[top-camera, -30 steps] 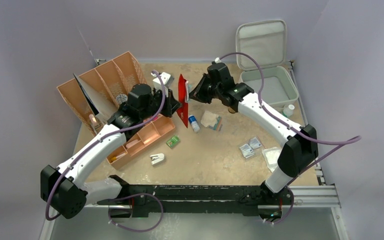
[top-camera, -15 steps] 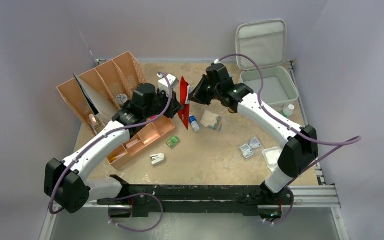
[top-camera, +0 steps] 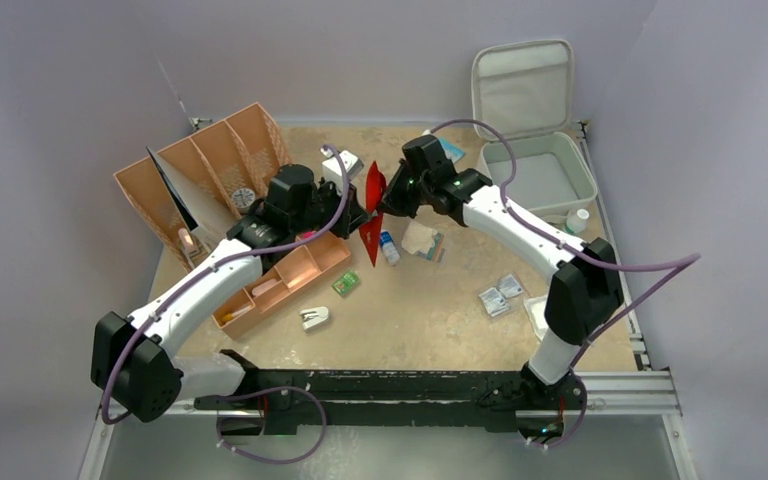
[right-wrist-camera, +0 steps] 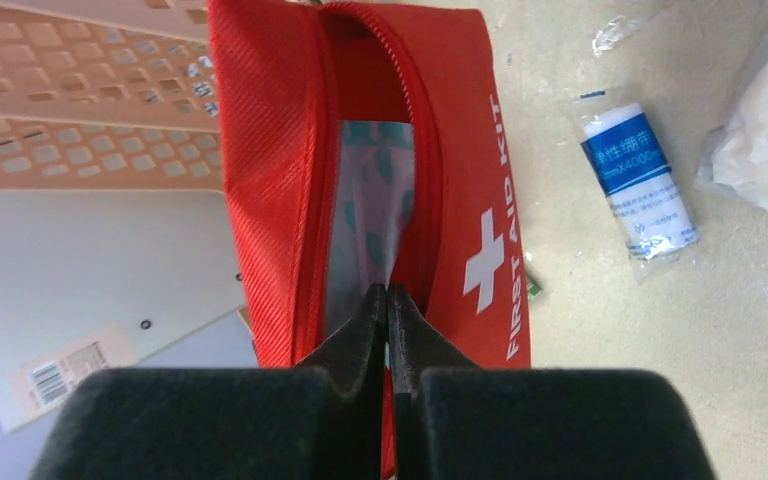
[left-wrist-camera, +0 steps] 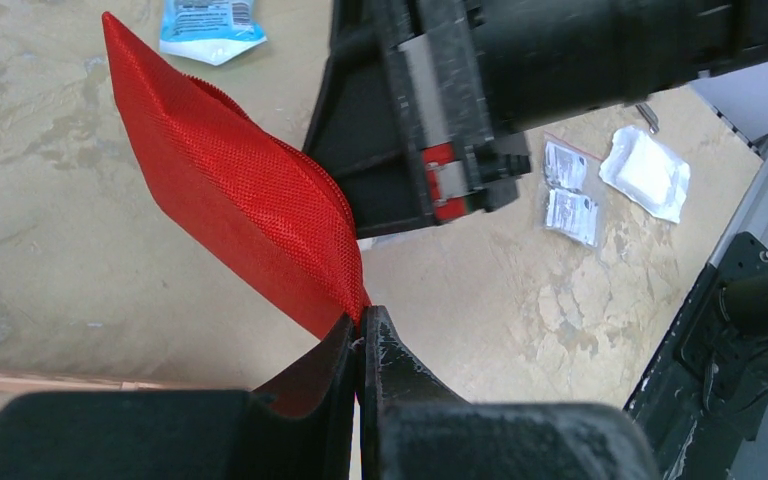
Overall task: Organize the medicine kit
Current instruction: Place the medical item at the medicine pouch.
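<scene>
The medicine kit (top-camera: 587, 181), a light grey hard case, stands open at the back right with its lid (top-camera: 522, 85) upright. A red "FIRST AID KIT" pouch (top-camera: 372, 212) hangs mid-table, unzipped. My left gripper (top-camera: 358, 216) is shut on the pouch's corner, which the left wrist view shows pinched at the fingertips (left-wrist-camera: 362, 325) below the red fabric (left-wrist-camera: 240, 210). My right gripper (right-wrist-camera: 387, 292) is shut on a thin pale packet with teal print (right-wrist-camera: 370, 220), which reaches into the pouch's open mouth (right-wrist-camera: 460, 150). In the top view the right gripper (top-camera: 386, 199) meets the pouch from the right.
Tan divided organizer trays (top-camera: 290, 275) stand at back left (top-camera: 210, 165) and lie under the left arm. A blue-labelled bandage roll (top-camera: 387, 247) and a gauze wad (top-camera: 422, 240) lie below the pouch. Small packets (top-camera: 500, 295), a white bottle (top-camera: 577, 220), a green packet (top-camera: 346, 284).
The right arm has lowered, bringing its packet into the pouch's mouth. The pouch has twisted and tilted. The left arm shifted slightly right, still gripping.
</scene>
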Controlling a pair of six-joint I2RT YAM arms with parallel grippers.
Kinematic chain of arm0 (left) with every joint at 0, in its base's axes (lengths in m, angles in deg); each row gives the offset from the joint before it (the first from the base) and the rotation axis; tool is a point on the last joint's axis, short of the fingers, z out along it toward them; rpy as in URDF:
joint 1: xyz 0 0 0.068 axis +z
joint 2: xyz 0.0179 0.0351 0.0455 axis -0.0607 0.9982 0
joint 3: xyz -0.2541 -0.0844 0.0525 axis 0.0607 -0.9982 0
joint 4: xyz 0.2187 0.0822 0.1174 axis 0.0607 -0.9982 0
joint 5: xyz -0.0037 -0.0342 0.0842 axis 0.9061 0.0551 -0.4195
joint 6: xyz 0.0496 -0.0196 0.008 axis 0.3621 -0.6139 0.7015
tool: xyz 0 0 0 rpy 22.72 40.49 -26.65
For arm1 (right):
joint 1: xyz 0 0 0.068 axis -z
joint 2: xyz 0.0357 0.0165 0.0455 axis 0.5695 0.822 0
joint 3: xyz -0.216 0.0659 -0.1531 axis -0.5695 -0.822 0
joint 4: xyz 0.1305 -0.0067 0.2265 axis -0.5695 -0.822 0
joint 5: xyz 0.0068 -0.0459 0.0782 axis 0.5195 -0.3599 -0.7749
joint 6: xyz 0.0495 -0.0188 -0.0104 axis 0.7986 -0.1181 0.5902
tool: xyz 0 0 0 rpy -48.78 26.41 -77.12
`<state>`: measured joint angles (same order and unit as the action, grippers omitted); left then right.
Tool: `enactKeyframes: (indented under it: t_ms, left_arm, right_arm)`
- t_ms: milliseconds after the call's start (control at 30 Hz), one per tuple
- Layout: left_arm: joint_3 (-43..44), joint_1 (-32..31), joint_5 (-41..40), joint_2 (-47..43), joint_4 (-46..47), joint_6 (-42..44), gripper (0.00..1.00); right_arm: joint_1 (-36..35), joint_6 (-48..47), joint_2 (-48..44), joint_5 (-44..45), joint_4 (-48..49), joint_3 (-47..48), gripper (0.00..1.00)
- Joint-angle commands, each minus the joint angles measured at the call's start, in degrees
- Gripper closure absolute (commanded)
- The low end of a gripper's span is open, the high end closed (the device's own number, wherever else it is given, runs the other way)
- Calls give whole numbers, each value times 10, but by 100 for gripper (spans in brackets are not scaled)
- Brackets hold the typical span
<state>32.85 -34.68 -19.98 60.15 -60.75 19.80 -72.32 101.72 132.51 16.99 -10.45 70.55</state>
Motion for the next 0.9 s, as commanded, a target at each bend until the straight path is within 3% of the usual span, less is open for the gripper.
enactKeyframes:
  t_ms: [0,200,367,667,867]
  left_arm:
    - [27,-1,38,0,18,19,100]
    - [30,-1,26,4,5,28,100]
    - [36,0,-23,4,-16,10,100]
    - [66,0,-3,11,-57,-47,100]
    - [91,1,19,8,-83,-79,100]
  right_arm:
    - [-4,5,18,10,-18,24,98]
    - [-4,8,21,33,-33,32,84]
    - [-4,-37,-11,-7,-45,32,71]
    - [-3,-222,-139,-78,11,-71,58]
    - [-2,-379,-209,-179,72,-138,57]
